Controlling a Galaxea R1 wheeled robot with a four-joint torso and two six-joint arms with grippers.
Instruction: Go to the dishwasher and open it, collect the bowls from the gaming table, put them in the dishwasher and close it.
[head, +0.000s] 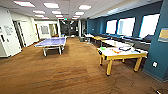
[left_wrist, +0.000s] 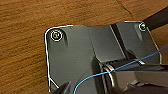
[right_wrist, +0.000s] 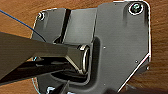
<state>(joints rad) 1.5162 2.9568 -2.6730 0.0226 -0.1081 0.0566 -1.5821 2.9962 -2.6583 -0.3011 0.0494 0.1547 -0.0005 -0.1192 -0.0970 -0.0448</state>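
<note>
Head view shows the yellow-framed gaming table (head: 121, 53) right of open brown carpet (head: 62, 72), a green bowl (head: 102, 48) on it, a ping-pong table (head: 51, 42) well left; gripper states cannot be told.

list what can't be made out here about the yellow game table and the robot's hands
- Gaming table, head view: the things on its white top are too small and blurred to identify; a green one may be a bowl.
- Wrist views: the dark plate blocks the hands, so open or shut cannot be told.
</note>
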